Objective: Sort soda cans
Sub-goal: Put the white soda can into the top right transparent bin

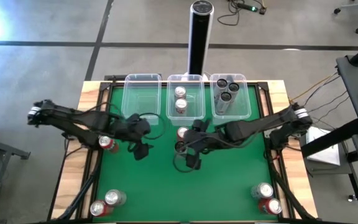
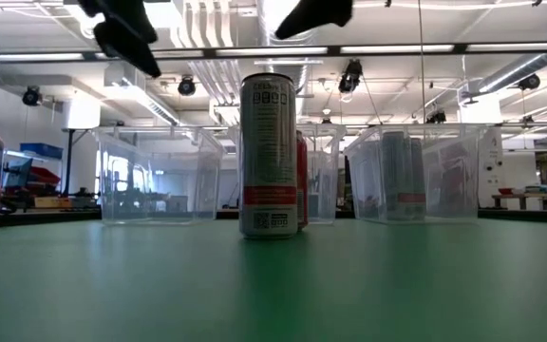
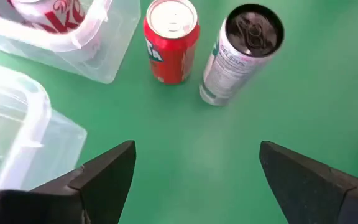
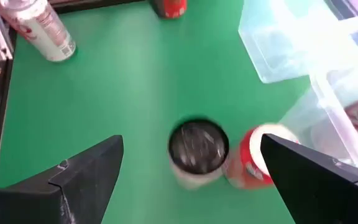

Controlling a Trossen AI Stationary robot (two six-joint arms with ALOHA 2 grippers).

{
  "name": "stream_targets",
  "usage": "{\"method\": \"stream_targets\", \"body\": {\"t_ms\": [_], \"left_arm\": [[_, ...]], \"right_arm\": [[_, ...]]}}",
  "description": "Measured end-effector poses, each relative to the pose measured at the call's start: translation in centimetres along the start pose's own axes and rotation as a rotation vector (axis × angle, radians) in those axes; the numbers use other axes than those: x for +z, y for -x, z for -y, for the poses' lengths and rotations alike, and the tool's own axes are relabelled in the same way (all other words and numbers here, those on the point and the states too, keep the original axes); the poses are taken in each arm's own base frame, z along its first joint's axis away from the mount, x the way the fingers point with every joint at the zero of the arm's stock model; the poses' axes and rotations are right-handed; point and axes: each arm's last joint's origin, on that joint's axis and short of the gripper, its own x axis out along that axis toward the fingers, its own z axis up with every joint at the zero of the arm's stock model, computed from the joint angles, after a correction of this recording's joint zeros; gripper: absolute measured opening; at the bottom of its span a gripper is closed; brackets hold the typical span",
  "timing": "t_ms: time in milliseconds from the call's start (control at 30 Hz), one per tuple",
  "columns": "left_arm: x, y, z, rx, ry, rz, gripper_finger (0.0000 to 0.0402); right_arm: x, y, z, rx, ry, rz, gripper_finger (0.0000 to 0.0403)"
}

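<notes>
A green surface point(image 1: 229, 193) is seen from above, with two dark arms reaching in from either side.

Nearest the front edge, two cans point(image 1: 107, 202) stand at the left corner and two more point(image 1: 266, 198) at the right corner; the outermost of each pair is partly cut off or hard to make out.

Farther in, a red can point(image 1: 107, 144) stands just beside the left arm, partly covered by it. The left gripper point(image 1: 143, 149) hangs over the surface left of centre, its fingers spread wide with nothing between them.

At the centre, a dark-topped silver can point(image 3: 240, 53) and a red can point(image 3: 170, 40) stand upright, close side by side. From table height the silver can hides most of the red one. The right gripper point(image 1: 190, 157) hovers directly above this pair, fingers wide apart and empty, and from above it covers much of the silver can.

At the far edge sit three clear tubs. The left tub point(image 1: 142, 93) looks empty. The middle tub point(image 1: 185, 96) holds two silver-topped cans. The right tub point(image 1: 230, 93) holds several dark-topped cans, their number unclear.

Behind the tubs, a black post point(image 1: 199, 37) rises.
</notes>
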Motion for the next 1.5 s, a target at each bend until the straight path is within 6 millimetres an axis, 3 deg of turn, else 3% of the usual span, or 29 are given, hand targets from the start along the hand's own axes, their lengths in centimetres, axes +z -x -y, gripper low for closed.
{"method": "stream_targets", "body": {"t_ms": [267, 433, 600, 867, 1000, 1300, 1500], "left_arm": [[-4.8, -0.7, -0.8, -0.090, 0.068, 0.073, 0.0327], [-7.6, -2.0, -1.1, -0.093, 0.080, 0.019, 0.0327], [-9.1, -2.9, -1.0, -0.106, 0.109, 0.004, 0.0327], [-9.0, -3.8, -0.7, -0.097, 0.115, 0.072, 0.0327], [-8.5, -3.8, -0.4, -0.105, 0.107, 0.099, 0.0327], [-7.3, -3.6, 0.1, -0.109, 0.147, 0.251, 0.0327], [-7.2, -3.5, 0.1, -0.104, 0.152, 0.266, 0.0327]], "right_arm": [[2.1, -3.4, -0.4, -0.069, -0.012, -0.094, 0.0375], [2.0, -5.4, -0.2, -0.110, -0.027, -0.195, 0.0375], [1.7, -6.8, 0.5, -0.100, -0.053, -0.264, 0.0375], [0.1, -8.5, 1.0, -0.042, -0.066, -0.372, 0.0370], [-0.5, -9.1, 1.0, -0.048, -0.062, -0.393, 0.0345], [0.0, -9.4, 1.2, -0.054, -0.062, -0.332, 0.0270], [0.0, -9.4, 1.3, -0.055, -0.061, -0.331, 0.0256]]}}
